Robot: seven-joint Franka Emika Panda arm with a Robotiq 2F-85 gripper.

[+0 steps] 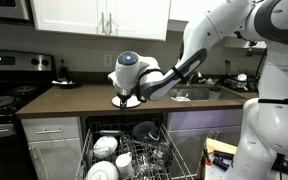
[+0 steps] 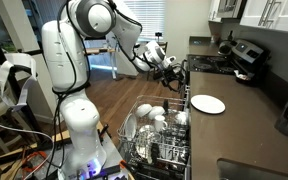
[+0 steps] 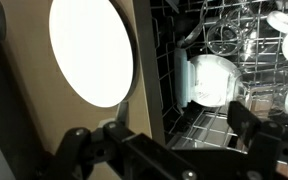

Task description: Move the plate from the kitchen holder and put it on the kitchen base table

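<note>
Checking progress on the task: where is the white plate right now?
In an exterior view the white plate lies flat on the brown countertop, near its edge above the dishwasher rack, with the stove further along.

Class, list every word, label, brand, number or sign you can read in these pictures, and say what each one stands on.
None can be read.
The white plate is plain, with no mark.
Any marks on the stove's control panel are too small and blurred to read.

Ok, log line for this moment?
plate: on countertop, not held | end effector: open, clear of plate | dishwasher rack: other dishes inside
</note>
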